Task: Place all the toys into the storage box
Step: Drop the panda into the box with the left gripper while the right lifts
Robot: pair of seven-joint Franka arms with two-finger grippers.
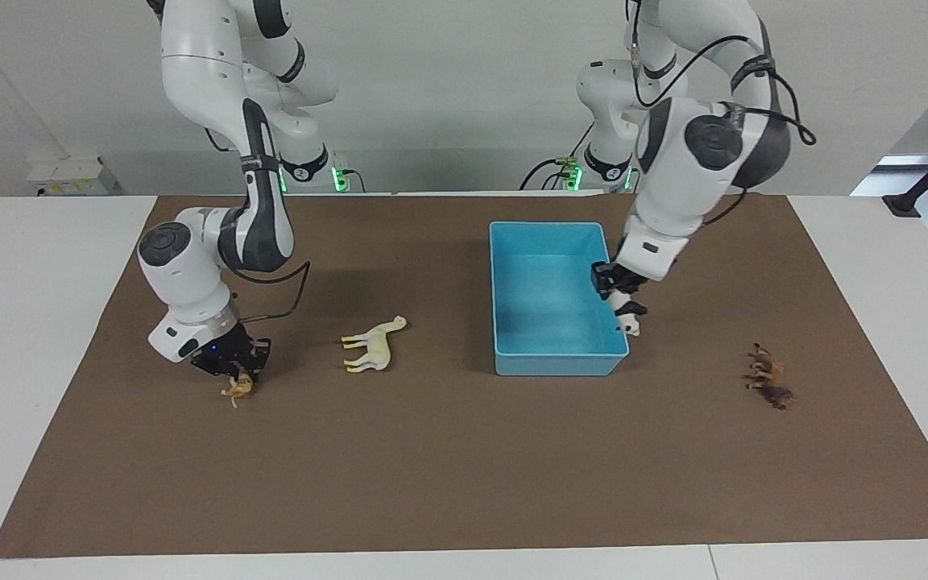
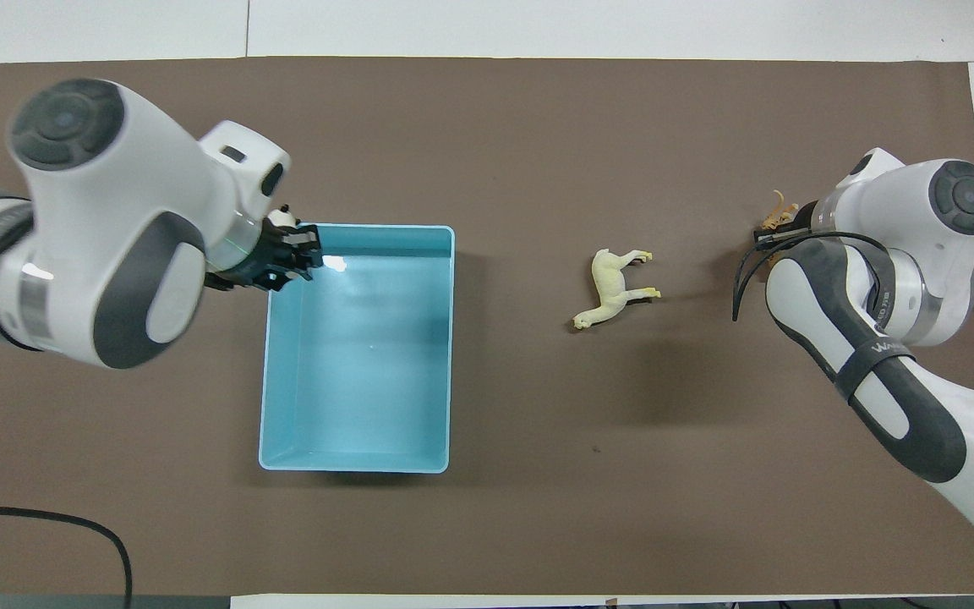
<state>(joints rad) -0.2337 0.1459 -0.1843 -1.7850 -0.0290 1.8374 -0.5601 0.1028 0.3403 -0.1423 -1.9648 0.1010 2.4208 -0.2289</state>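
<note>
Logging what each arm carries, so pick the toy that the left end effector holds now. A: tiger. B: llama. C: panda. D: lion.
C: the left end effector is shut on the panda over the box rim, while the lion and llama lie on the mat and the tiger is at the right end effector.

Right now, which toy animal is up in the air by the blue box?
The black-and-white panda. The left gripper holds it over the storage box's edge, while the llama and lion lie on the mat.
</note>
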